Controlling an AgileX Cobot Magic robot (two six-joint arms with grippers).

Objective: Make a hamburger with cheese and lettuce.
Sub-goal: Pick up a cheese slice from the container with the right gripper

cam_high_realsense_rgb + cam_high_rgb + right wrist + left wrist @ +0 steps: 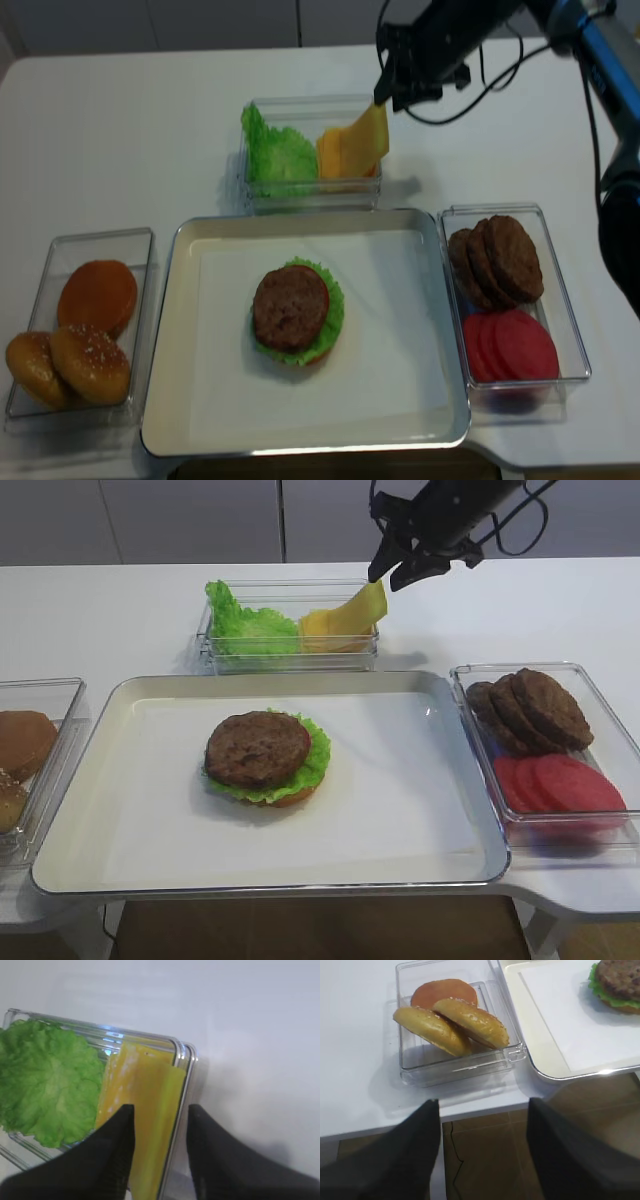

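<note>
My right fingers (398, 572) sit parted above the back bin (290, 650), w/ the top of a cheese (352, 616) slice between them; can't tell if they touch it. Slice leans on the bin's right wall, so its edge is easy to pinch. Lettuce (245, 625) lies beside it. Hamburger (266, 756) waits mid tray (440, 780), patty up, ready for cheese. Left fingers (482, 1150) wide, idle near the buns (450, 1022).
</note>
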